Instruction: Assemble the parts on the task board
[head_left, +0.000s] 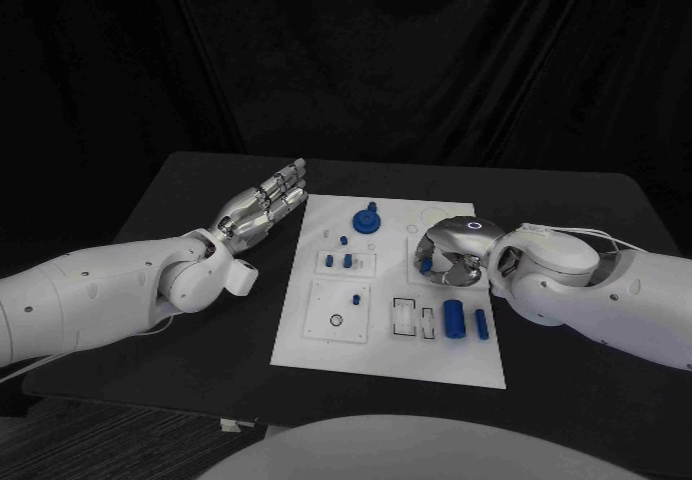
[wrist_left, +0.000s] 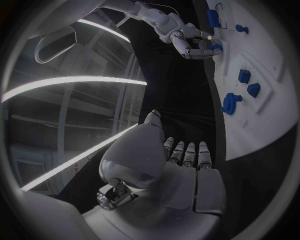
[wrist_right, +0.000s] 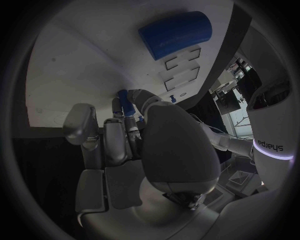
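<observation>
the right hand (head_left: 450, 250) sat curled over the right middle of the task board (head_left: 325, 345), pinching a small blue part (wrist_right: 124, 102) at its fingertips; with so slight a hold, the part could probably twist or slip out and roll among the blue pegs (head_left: 338, 260) and the blue cylinder (head_left: 454, 320) lying just beside. the left hand (head_left: 264, 208) was spread flat and empty over the worktop (head_left: 173, 200), near the board's left edge. open room lay on the board's near left and the dark worktop around it.
</observation>
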